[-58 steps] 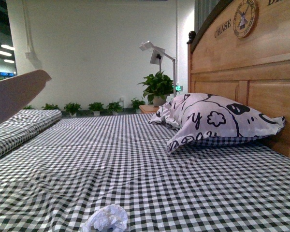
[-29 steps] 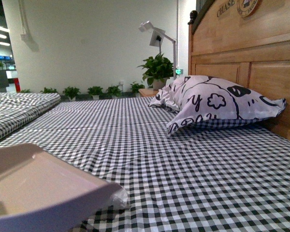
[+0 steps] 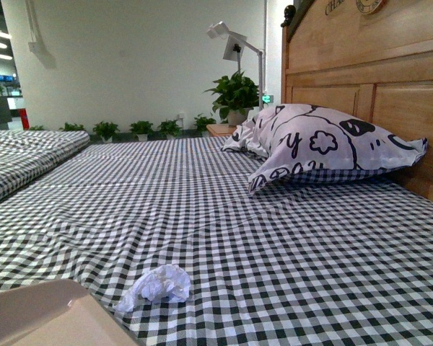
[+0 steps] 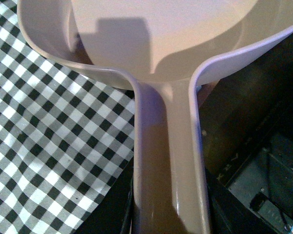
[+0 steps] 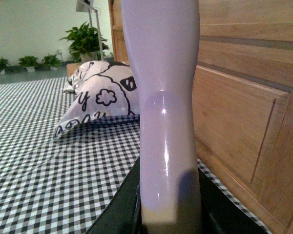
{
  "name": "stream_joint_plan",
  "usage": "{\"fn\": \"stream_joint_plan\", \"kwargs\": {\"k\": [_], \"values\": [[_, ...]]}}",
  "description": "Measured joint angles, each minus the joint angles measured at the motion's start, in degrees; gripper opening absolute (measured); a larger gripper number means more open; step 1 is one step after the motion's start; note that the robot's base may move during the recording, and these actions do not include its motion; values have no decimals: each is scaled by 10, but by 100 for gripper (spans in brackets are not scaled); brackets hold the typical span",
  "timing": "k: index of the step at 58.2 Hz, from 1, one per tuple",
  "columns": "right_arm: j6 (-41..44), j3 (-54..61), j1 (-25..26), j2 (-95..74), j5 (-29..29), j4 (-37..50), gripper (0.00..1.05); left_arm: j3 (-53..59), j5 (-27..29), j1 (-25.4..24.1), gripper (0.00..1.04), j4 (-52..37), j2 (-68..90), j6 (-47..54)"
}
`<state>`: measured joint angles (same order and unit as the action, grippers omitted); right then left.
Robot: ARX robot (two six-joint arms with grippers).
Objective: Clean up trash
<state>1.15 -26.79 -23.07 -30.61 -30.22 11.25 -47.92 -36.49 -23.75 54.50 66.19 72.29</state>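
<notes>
The trash, a crumpled white tissue wad (image 3: 157, 286), lies on the checked bedsheet near the front of the front view. The pale pinkish dustpan (image 3: 47, 317) sits low at the front left, its edge just left of the wad. In the left wrist view my left gripper (image 4: 168, 217) is shut on the dustpan's handle (image 4: 168, 146), with the pan's bowl (image 4: 156, 34) over the sheet. In the right wrist view my right gripper (image 5: 168, 214) is shut on the pale lilac brush handle (image 5: 163, 97), which stands upright. The brush head is out of view.
A large white pillow with black cartoon prints (image 3: 325, 148) leans at the wooden headboard (image 3: 368, 79) on the right; both show in the right wrist view too. A folded checked quilt (image 3: 22, 155) lies at the left. A lamp and potted plants (image 3: 234, 94) stand at the back.
The dustpan has dropped lower and to the left, so the tissue wad it covered half a second ago shows again. The view has shifted slightly downward.
</notes>
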Motion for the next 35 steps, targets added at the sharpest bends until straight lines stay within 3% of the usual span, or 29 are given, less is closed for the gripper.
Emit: {"fn": "stream_joint_plan", "kwargs": {"k": [35], "values": [[0,0,0,0,0,0,19,5,35,-31,27,-7,16,86]]}}
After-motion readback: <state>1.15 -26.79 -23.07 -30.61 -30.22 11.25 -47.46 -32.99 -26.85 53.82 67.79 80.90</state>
